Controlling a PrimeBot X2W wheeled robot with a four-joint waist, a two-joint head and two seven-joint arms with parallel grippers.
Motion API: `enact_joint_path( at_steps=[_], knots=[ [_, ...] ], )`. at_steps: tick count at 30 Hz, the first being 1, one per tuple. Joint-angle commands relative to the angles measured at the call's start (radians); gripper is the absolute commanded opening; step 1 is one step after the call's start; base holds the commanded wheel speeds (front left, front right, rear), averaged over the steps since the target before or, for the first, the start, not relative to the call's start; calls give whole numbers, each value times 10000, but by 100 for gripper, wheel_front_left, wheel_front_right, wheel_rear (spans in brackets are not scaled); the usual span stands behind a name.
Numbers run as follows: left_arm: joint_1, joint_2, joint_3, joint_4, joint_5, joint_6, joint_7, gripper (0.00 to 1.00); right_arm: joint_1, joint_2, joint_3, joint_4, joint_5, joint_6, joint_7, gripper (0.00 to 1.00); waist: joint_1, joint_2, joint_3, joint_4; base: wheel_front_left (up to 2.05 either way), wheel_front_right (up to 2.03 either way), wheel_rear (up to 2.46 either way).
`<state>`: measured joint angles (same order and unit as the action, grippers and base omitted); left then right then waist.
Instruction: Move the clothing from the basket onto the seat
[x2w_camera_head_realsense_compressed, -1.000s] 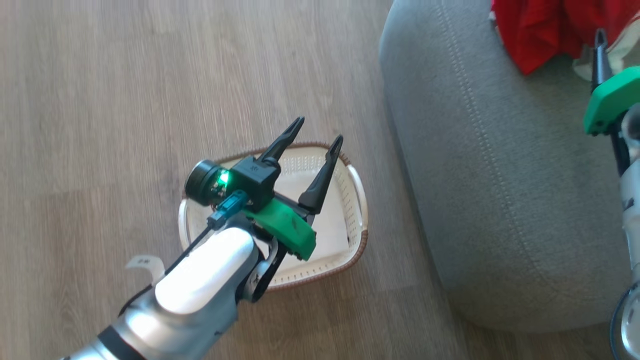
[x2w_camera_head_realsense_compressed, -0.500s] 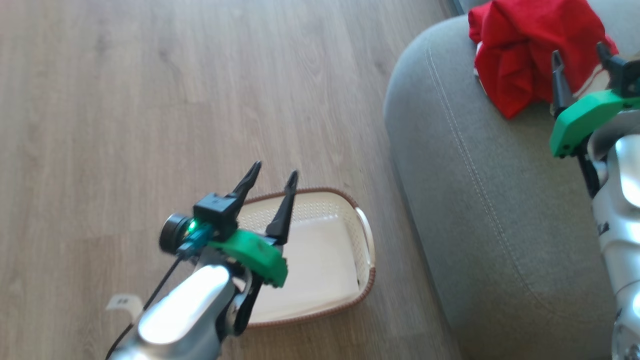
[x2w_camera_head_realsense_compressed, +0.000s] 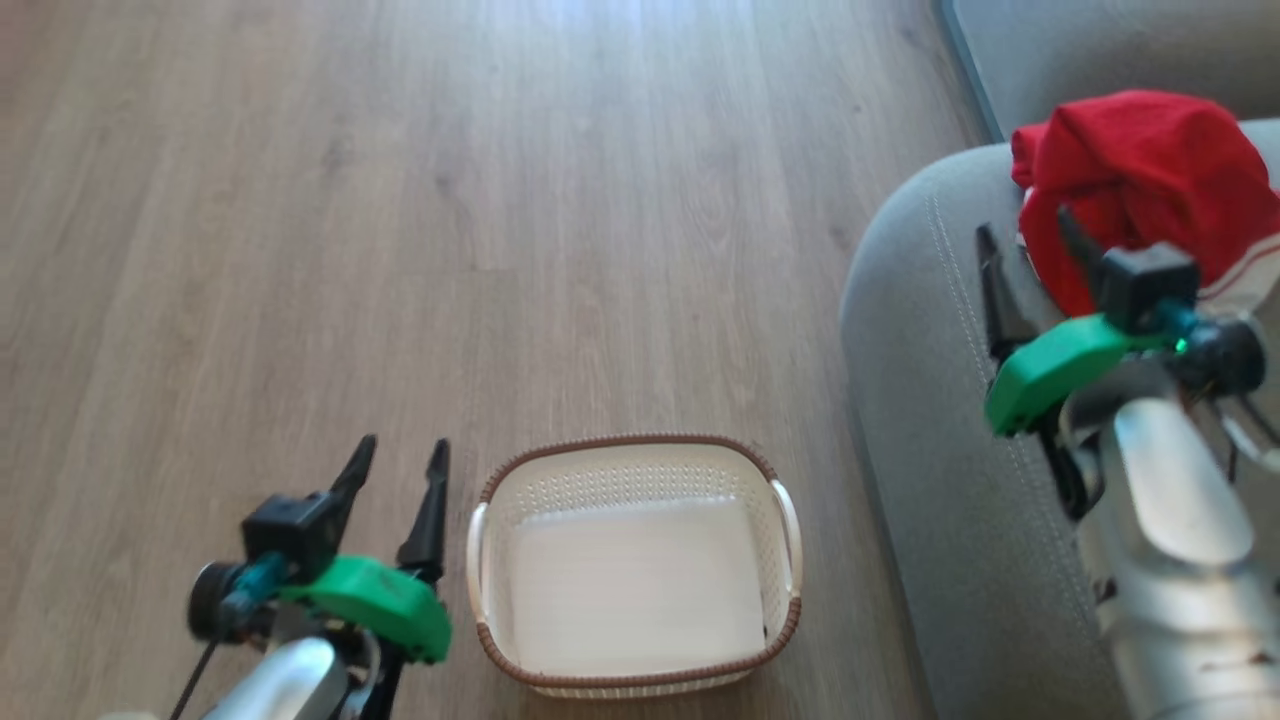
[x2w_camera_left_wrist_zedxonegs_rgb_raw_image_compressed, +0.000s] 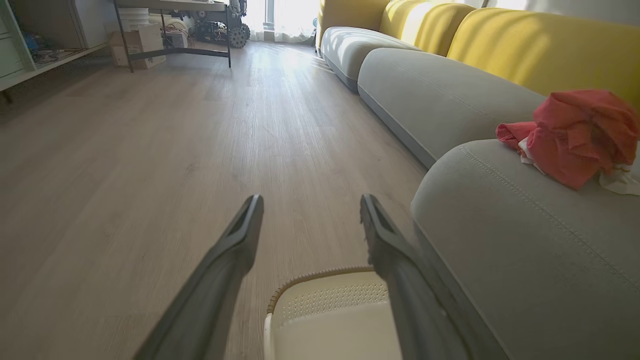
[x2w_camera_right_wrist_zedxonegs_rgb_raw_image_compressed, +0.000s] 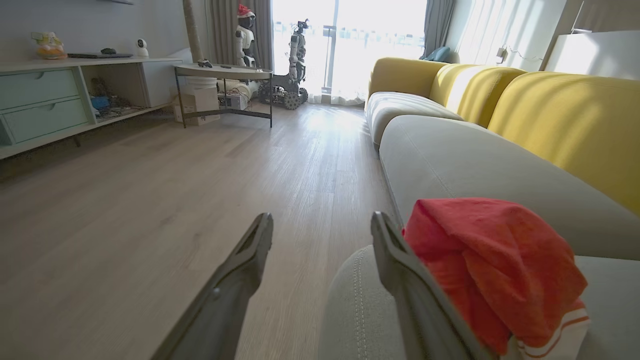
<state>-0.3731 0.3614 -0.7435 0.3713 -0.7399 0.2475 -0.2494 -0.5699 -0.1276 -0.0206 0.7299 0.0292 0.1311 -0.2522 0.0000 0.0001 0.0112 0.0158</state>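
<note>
Seat (x2w_camera_head_realsense_compressed: 920, 420): cut by right and bottom edges in head view; its far sections run off past the top edge. Clothing (x2w_camera_head_realsense_compressed: 1140, 180): right part cut by frame edge, lower part hidden behind right gripper (x2w_camera_head_realsense_compressed: 1022, 225) housing; white trim band partly covered; no. of garments in the heap can't be told. Right wrist view: heap's near edge sits behind one finger (x2w_camera_right_wrist_zedxonegs_rgb_raw_image_compressed: 400, 270), touching or just apart, can't tell; bottom of heap cut off. Basket (x2w_camera_head_realsense_compressed: 640, 472): in left wrist view the far corner is in frame, the rest is below the bottom edge and behind a finger (x2w_camera_left_wrist_zedxonegs_rgb_raw_image_compressed: 395, 270). Left gripper (x2w_camera_head_realsense_compressed: 403, 445): forearm cut by bottom edge, motion-blurred. Right forearm (x2w_camera_head_realsense_compressed: 1170, 520): blurred, cut at bottom. Shelf camera (x2w_camera_right_wrist_zedxonegs_rgb_raw_image_compressed: 47, 45) and robots by window (x2w_camera_right_wrist_zedxonegs_rgb_raw_image_compressed: 295, 55): small, but can be made out in right wrist view.
</note>
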Motion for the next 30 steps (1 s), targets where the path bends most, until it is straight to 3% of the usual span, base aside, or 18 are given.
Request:
enact_joint_path(
  at_steps=[1, 10, 30],
  knots=[
    [-119, 411, 653, -370, -13, 120, -121, 100, 47, 184, 249, -571, 47, -4, -95, 100, 0, -1, -155, 186, 0, 0, 0],
    [1479, 737, 2165, -1235, 458, 514, -123, 100, 1929, 715, 345, -2221, 73, -4, -95, 100, 0, -1, -366, 461, 0, 0, 0],
    [3787, 752, 3451, -2145, 1107, 1039, -123, 100, 4936, 772, 512, -4496, 1483, -4, -93, 100, 0, -1, -575, 540, 0, 0, 0]
  ],
)
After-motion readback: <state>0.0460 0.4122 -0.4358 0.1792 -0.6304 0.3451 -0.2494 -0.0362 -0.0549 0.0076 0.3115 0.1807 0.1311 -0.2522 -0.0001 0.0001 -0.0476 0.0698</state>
